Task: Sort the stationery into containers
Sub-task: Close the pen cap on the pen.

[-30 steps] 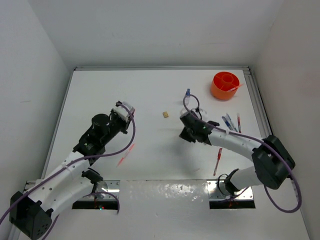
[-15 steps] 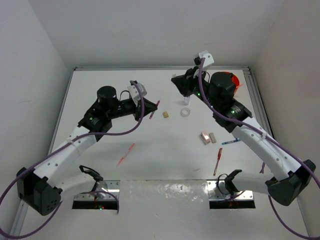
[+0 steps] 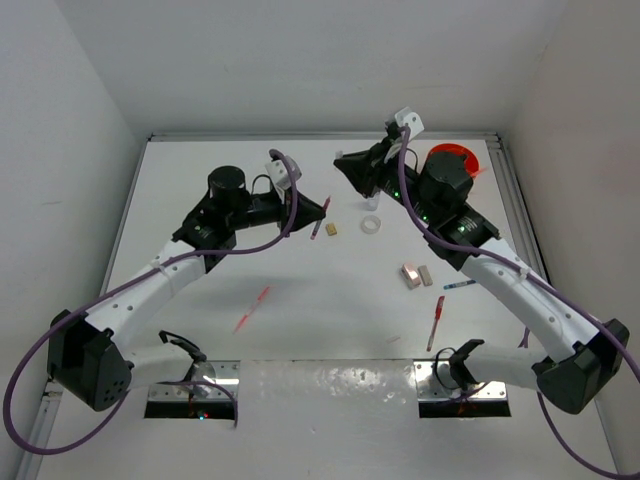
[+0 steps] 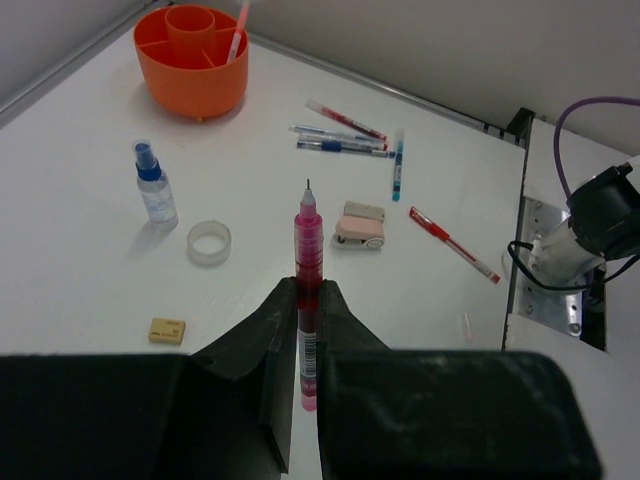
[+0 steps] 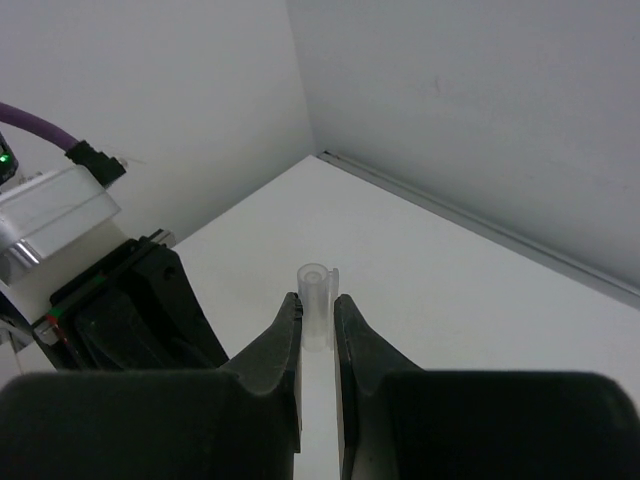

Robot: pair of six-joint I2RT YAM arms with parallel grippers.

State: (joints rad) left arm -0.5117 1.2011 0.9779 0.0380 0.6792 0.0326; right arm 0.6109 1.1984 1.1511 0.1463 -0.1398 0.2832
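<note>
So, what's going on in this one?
The left hand is shut on a pink pen, its tip bare. The right hand pinches a small clear cap. Both are raised above the table, close together. The orange tub holds one pen; other pens, erasers, a tape ring and a spray bottle lie loose on the table.
</note>
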